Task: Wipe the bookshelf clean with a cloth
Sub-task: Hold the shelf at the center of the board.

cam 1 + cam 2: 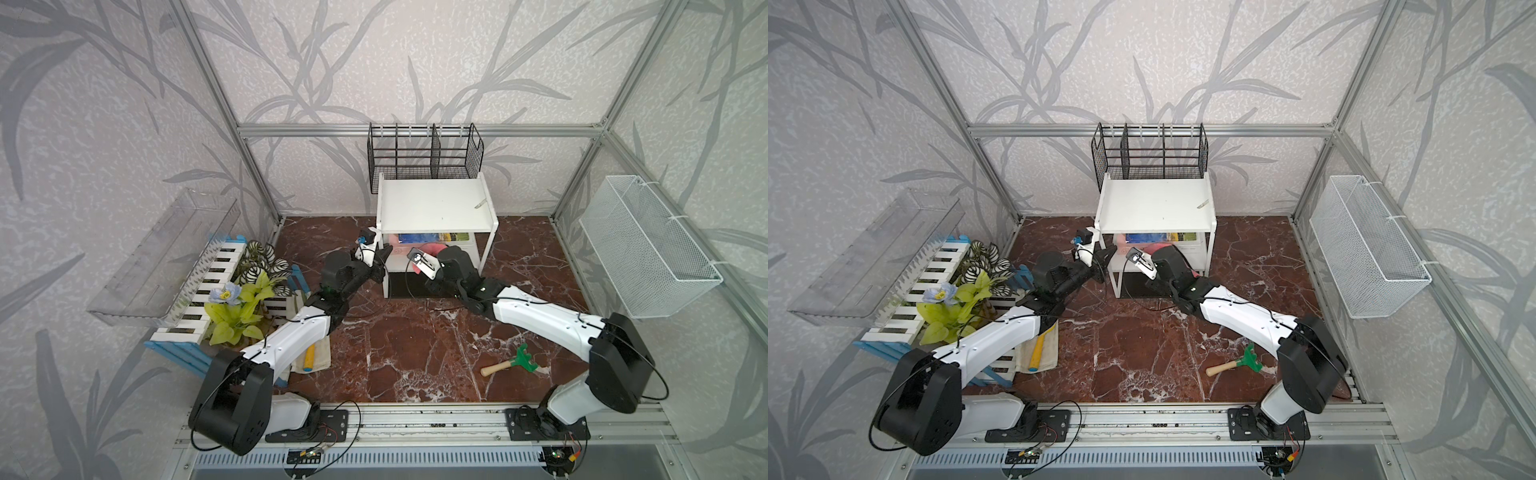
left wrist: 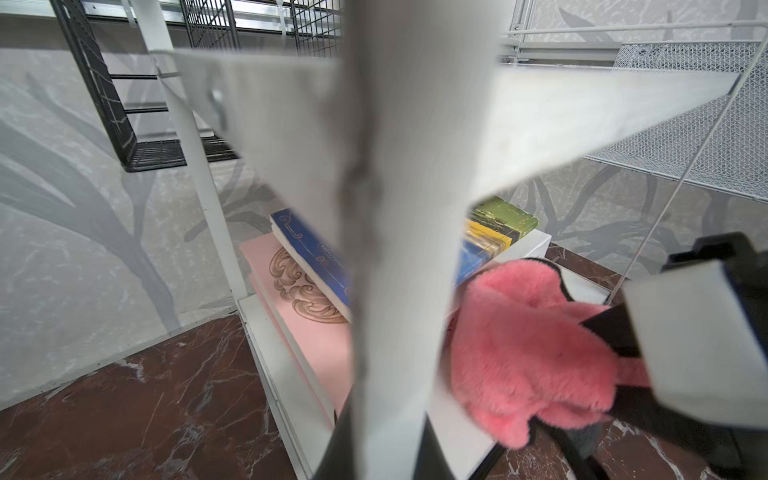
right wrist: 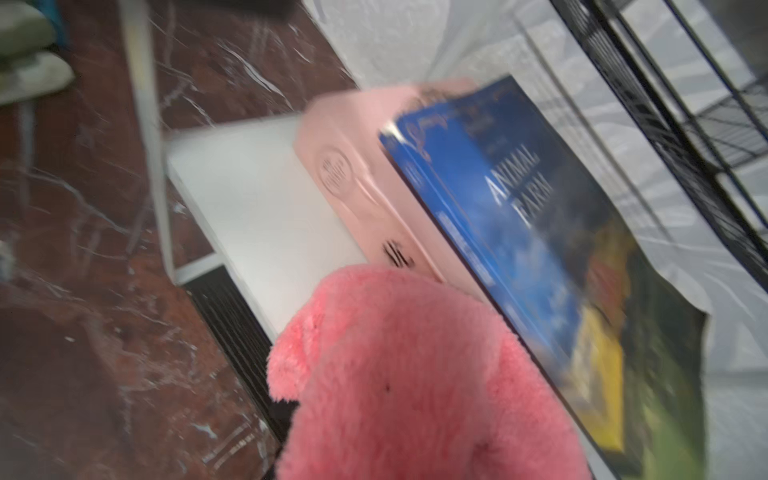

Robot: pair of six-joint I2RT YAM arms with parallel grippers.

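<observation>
Red-brown marble tabletop [image 1: 415, 353], leaf-papered walls all round. Up front, a green toy rake [image 1: 515, 361] lies well clear. Further in, the left gripper [image 1: 383, 261] is clamped on the front-left post of the bookshelf [image 1: 436, 203]. The right gripper [image 1: 432, 254] pinches the pink cloth [image 2: 528, 345] at the middle board, just beside the stacked books [image 3: 519, 216]. The shelf runs left-right, open front facing the arms. A black wire rack [image 1: 424, 158] stands behind.

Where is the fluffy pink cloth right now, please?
In both top views, the fluffy pink cloth is in the right gripper at the front of the white three-tier bookshelf's middle board, beside a pink book.
</observation>
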